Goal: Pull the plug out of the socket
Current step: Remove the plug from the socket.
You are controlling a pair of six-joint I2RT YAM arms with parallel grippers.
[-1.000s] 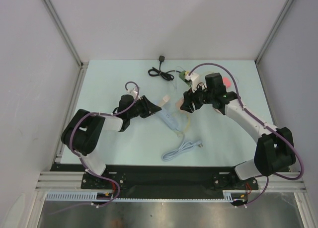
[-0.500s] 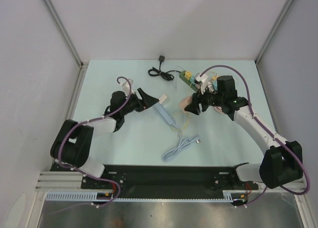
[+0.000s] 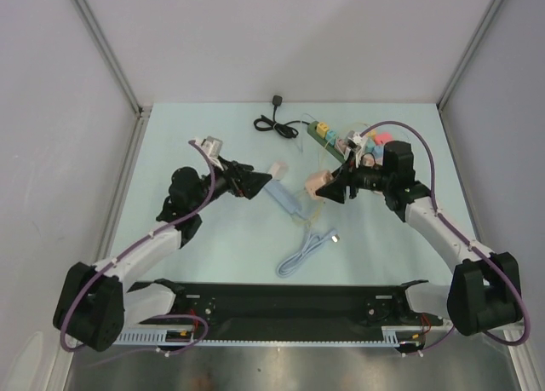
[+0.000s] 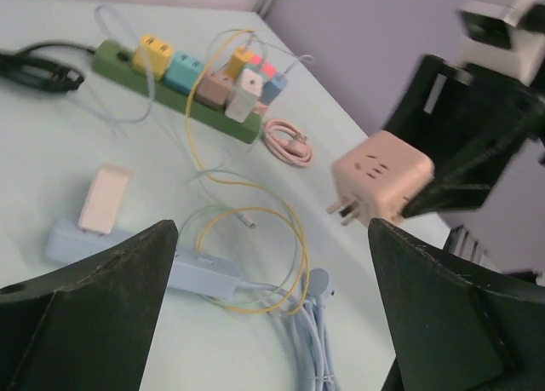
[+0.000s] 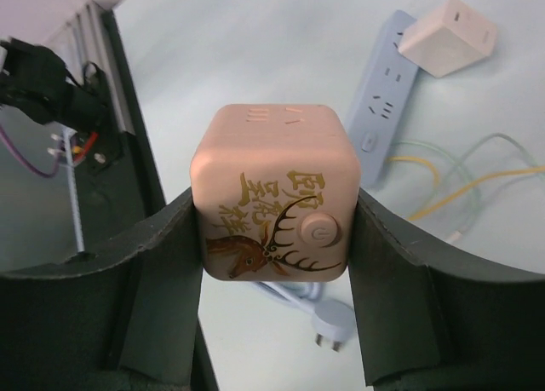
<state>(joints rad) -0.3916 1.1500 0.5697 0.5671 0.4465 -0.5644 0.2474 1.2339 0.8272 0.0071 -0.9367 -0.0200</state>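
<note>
Our right end effector [image 3: 335, 187] is pinching the pink cube plug [image 5: 274, 195], one finger flat against each side. The face with a deer print and a round button is turned toward the wrist camera. From the left wrist view we see the plug's prongs bare and pointing left. The plug is held above the surface [image 3: 196, 135], apart from the blue socket strip [image 3: 287, 201], which lies flat just to its left.

Our left end effector [image 3: 255, 183] is spread wide and grips nothing. Its fingers point at the far end of the blue socket strip, where a small beige adapter [image 4: 104, 199] sits plugged in.

Thin yellow wire [image 4: 255, 212] loops over the strip's near end, and the strip's pale blue cord [image 3: 306, 253] lies coiled closer to the arm bases. A green power strip [image 4: 170, 93] crowded with coloured adapters lies at the far side, with a black cable [image 3: 274, 123] beside it.
</note>
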